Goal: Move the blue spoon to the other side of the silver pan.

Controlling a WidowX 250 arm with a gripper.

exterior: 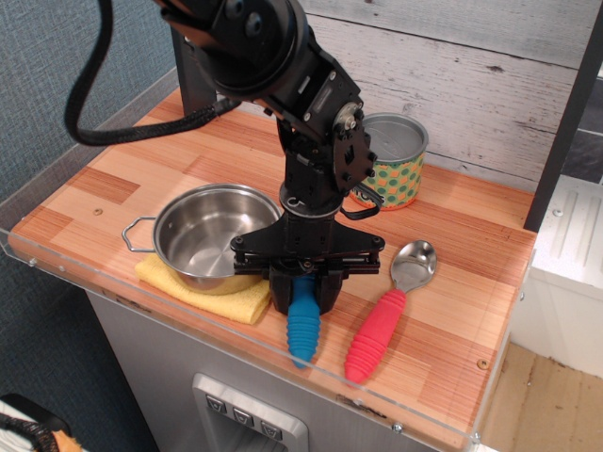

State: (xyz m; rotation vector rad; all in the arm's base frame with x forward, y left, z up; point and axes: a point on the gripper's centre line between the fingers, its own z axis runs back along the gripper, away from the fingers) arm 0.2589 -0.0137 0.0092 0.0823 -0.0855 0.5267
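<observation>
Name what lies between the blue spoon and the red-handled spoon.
Only bare wooden tabletop lies between the blue spoon and the red-handled spoon, seen in the single view.
</observation>
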